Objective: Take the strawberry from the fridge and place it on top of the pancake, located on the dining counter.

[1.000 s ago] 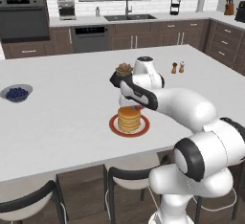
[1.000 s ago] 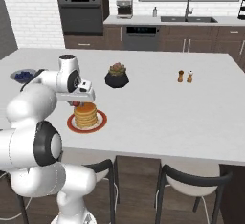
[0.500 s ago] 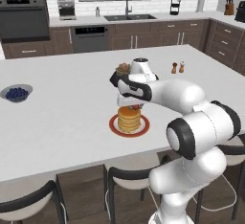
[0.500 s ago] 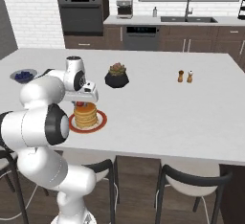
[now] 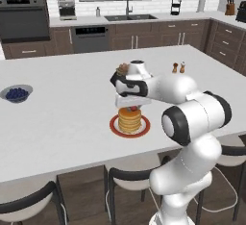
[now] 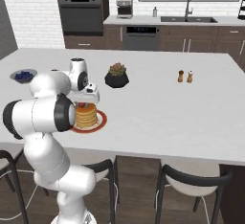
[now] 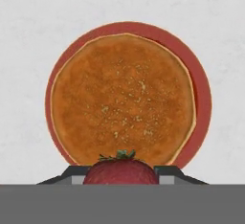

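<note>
One strawberry (image 7: 120, 171) sits pinched between the two dark finger tips of the gripper (image 7: 121, 174), seen at the bottom of the hand view with its green leaves up top. Gripper is closed on the berry, fingers pressed against both its sides. Directly below in that view is the pancake (image 7: 123, 99), a round golden-tan stack on a red-orange plate (image 7: 203, 98), plate rim showing all around the stack except where the berry covers it. Berry is held above the stack's near edge, not centred over it; can't tell from this view whether it touches the top.

Left base view: gripper (image 5: 130, 107) hangs just over the pancake (image 5: 129, 119), with a bit of red from the strawberry (image 5: 133, 108) visible under the hand. Plate (image 5: 115, 127) rests on the dining counter (image 5: 62, 123), near its front edge. Grey bowl of blue berries (image 5: 16, 93) is well apart, far to the left on the same counter. Dark pot with a plant (image 5: 122, 68) is partly hidden behind the wrist. Two small shakers (image 5: 178, 67) stand further back to the right.

Right base view: strawberry (image 6: 82, 105) shows just above the pancake (image 6: 87, 116), arm covering the stack's left part. Plant pot (image 6: 116, 75) is behind, shakers (image 6: 185, 76) off to the right, berry bowl (image 6: 23, 75) to the left.
</note>
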Tool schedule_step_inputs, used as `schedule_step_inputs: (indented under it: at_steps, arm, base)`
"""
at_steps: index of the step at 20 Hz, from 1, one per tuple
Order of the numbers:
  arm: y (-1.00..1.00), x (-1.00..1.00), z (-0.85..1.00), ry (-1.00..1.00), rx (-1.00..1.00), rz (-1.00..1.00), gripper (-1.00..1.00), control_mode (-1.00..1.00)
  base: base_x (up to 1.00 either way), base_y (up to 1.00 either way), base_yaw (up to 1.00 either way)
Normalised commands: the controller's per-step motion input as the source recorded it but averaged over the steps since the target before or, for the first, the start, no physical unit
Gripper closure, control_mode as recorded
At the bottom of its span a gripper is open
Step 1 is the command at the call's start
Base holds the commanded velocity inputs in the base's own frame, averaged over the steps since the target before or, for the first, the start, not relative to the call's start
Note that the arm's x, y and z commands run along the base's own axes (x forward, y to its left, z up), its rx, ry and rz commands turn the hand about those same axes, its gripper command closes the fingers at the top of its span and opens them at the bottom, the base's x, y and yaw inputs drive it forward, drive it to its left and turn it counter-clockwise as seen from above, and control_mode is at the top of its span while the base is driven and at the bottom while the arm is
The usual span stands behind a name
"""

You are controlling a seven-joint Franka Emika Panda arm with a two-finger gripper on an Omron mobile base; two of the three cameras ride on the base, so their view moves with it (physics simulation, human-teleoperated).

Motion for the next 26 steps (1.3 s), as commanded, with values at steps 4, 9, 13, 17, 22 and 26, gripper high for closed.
schedule_step_inputs:
  at_steps: [4, 9, 13, 17, 22, 26]
  arm:
    - [0.06, 0.09, -0.15, 0.03, 0.0, 0.0, 1.0, -1.0]
    - [0.0, -0.01, -0.2, 0.0, -0.01, 0.0, 1.0, -1.0]
    - [0.0, 0.0, -0.16, 0.0, 0.0, 0.0, 1.0, -1.0]
    - [0.0, 0.0, -0.15, 0.0, 0.0, 0.0, 1.0, -1.0]
    - [0.02, 0.0, -0.19, 0.0, -0.01, 0.0, 1.0, -1.0]
    - [0.01, 0.0, -0.22, 0.0, -0.03, 0.0, -1.0, -1.0]
  base:
    - [0.0, 0.0, 0.0]
    - [0.0, 0.0, 0.0]
    - [0.0, 0.0, 0.0]
    - [0.0, 0.0, 0.0]
    - [0.0, 0.0, 0.0]
    - [0.0, 0.0, 0.0]
